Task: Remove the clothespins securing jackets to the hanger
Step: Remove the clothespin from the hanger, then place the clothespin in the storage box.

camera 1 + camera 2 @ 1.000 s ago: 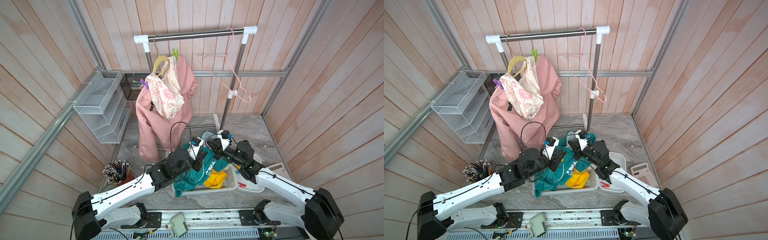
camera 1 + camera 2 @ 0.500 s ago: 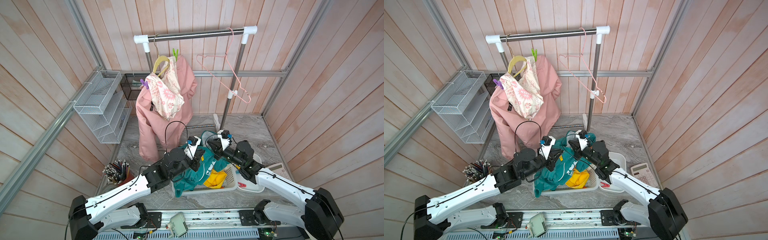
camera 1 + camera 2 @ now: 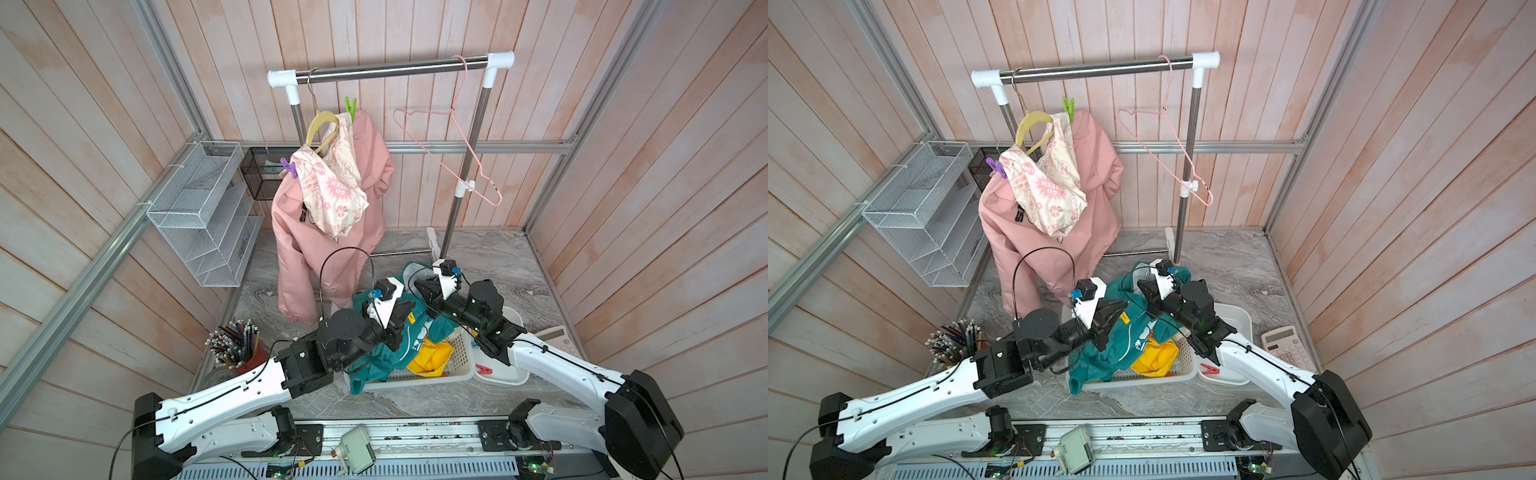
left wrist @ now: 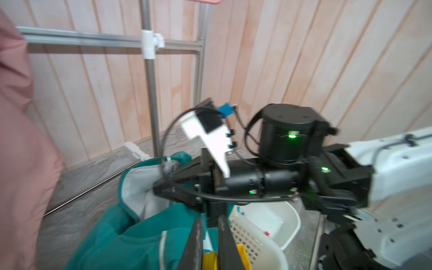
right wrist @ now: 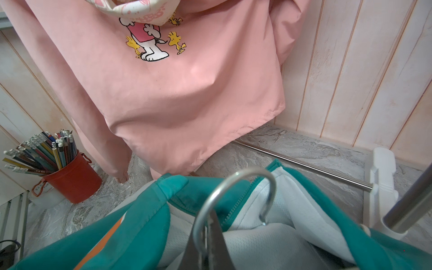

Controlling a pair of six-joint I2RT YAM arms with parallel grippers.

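Top views show us a wood-panelled booth with a grey marbled surface. Along one wall we see a wire mesh shelf, a black mesh box and a cup of pencils. A calculator lies on the opposite side. At the back stands a garment rail carrying a bare pink wire hanger and a pink jacket on a yellow hanger. Between the arms and the rail sit a white basket and a white tub. A teal jacket spills over the basket and a yellow jacket lies inside it.

Both arms reach forward from the near edge and meet above the basket. The right fingers are closed on the metal hanger hook that rises from the teal jacket's collar. The left fingers stand close together over the teal cloth. In the left wrist view something yellow shows in their narrow gap, and we cannot tell whether they grip anything.

A green clothespin stands upright on the pink jacket's shoulder nearer the bare hanger. A purple clothespin sits on the other shoulder, tilted outward toward the mesh box. A red clothespin lies flat in the tub, its long axis running across the view.
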